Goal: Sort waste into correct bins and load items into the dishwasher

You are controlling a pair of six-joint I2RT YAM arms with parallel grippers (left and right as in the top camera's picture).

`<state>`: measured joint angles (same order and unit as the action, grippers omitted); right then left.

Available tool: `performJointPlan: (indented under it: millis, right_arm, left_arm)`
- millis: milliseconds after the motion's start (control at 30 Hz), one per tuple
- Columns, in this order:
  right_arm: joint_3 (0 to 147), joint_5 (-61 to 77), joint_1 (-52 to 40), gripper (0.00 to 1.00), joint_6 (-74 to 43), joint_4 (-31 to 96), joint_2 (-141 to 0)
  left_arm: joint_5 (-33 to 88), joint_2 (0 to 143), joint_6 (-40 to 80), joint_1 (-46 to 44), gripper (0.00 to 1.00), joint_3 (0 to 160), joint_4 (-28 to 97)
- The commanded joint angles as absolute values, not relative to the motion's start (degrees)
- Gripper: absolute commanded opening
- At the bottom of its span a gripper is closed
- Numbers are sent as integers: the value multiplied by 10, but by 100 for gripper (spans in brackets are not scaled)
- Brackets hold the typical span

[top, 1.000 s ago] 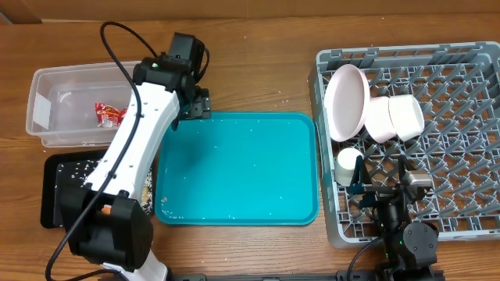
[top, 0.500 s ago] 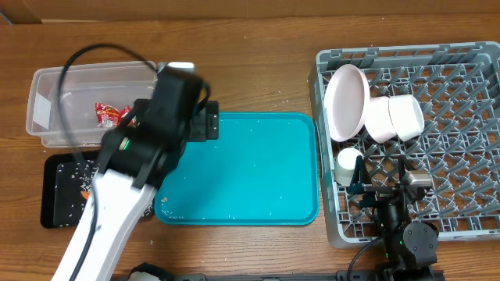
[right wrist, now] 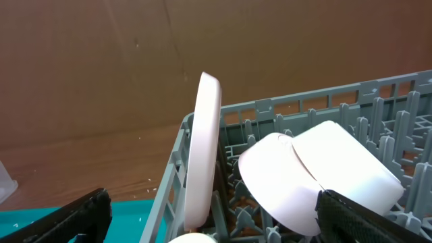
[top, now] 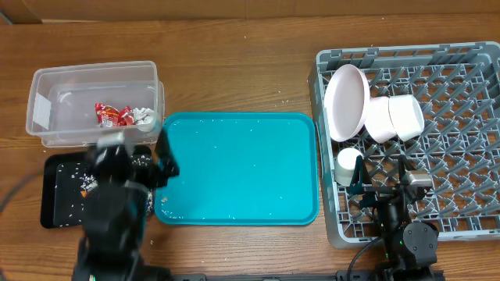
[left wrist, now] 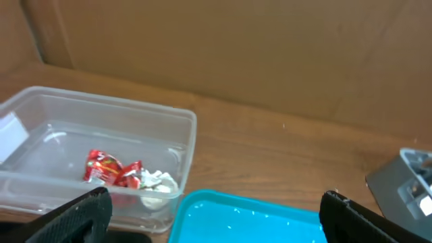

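Note:
The clear tub (top: 94,101) at the back left holds the red wrapper (top: 109,115) and the white paper wad (top: 143,115); both also show in the left wrist view, wrapper (left wrist: 111,169) and wad (left wrist: 156,182). My left gripper (top: 139,156) is blurred, open and empty, just in front of the tub, between the black tray (top: 55,191) and the teal tray. The grey rack (top: 453,156) holds the plate (top: 348,101) on edge, two bowls (top: 394,117) and the cup (top: 348,164). My right gripper (top: 380,176) is open and empty over the rack's front. Chopsticks are out of view; a bit of the carrot shows on the black tray.
The teal tray (top: 238,168) lies in the middle with scattered rice grains. The black tray carries white specks. A brown cardboard wall stands behind the table. In the right wrist view the plate (right wrist: 206,148) and bowls (right wrist: 317,175) stand close ahead.
My left arm has drawn back from over the tub toward the front left. The white wad now shows in the tub beside the wrapper. The right arm has not moved.

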<state>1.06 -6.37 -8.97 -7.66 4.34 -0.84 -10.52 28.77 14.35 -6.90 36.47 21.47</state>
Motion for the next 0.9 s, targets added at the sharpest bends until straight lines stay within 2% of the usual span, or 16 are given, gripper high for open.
performJointPlan:
  millis: [0, 167, 333, 733, 867]
  right_arm:
    - [5, -63, -86, 100, -74, 41, -3]
    - [5, -63, -86, 100, -74, 41, -3]
    - [5, -63, -86, 100, -74, 41, -3]
    - [5, -63, -86, 100, -74, 41, -3]
    - [5, -63, -86, 100, -74, 41, -3]
  left_arm:
    - [-82, 199, 130, -45, 100, 298, 206]
    - [-78, 71, 135, -18, 100, 211, 170]
    - [-79, 1, 143, -5, 100, 148, 137]
    - [-83, 2, 143, -3, 100, 3, 21]
    - [-79, 2, 143, -3, 100, 3, 31]
